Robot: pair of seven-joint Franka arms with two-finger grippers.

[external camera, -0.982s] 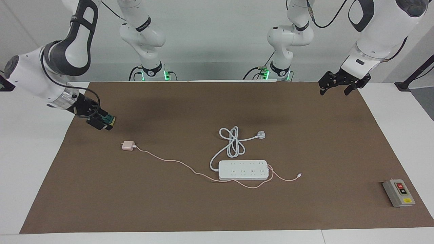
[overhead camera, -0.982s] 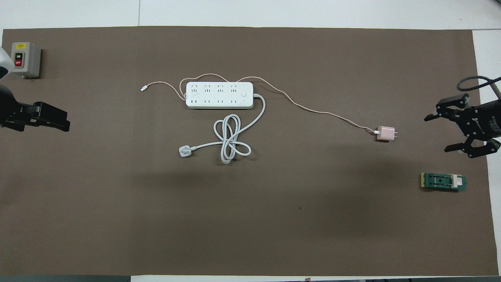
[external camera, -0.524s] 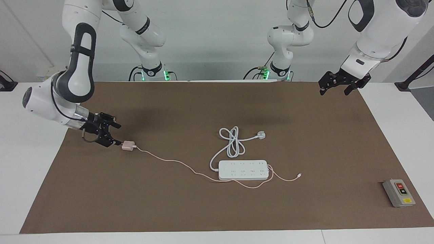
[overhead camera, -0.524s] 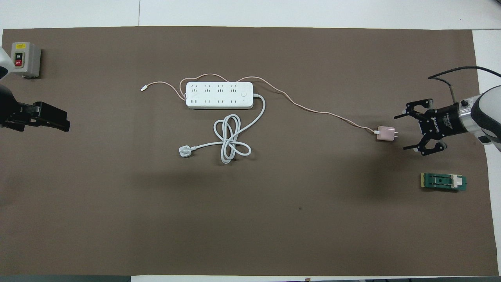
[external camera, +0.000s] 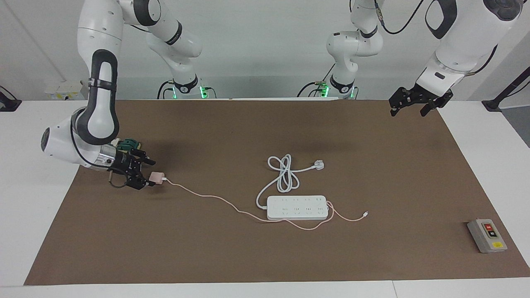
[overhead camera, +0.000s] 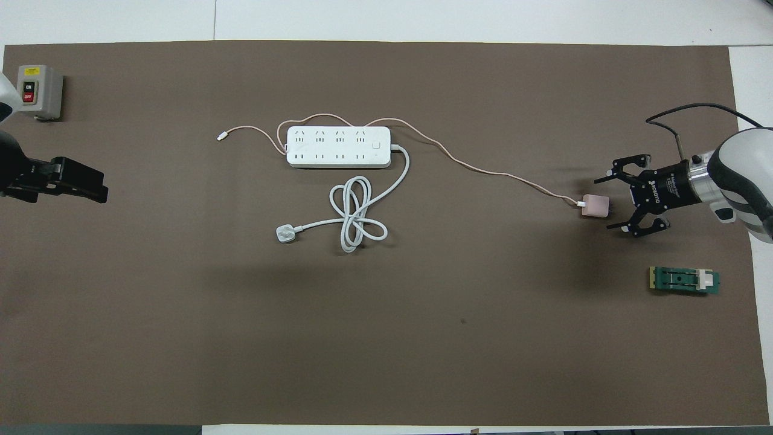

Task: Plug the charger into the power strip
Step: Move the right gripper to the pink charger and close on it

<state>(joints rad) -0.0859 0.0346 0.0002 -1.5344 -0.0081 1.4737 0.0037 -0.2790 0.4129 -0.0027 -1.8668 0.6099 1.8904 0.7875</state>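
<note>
Jaws agape: right gripper (overhead camera: 611, 202) beside charger (overhead camera: 594, 206); left gripper (external camera: 409, 106) waits, overhead hides its spread.

Right claw (overhead camera: 615, 203) is low at the right arm's end of the counter (overhead camera: 483, 338), fingers spread, the pink charger (overhead camera: 594, 205) just at its tips. The charger's cable (overhead camera: 483, 172) trails to the power strip (overhead camera: 337, 146) mid-counter. A green part (overhead camera: 684, 280) lies nearer the robots. Left claw (overhead camera: 90, 187) waits by the grey switch box (overhead camera: 39, 90).
</note>
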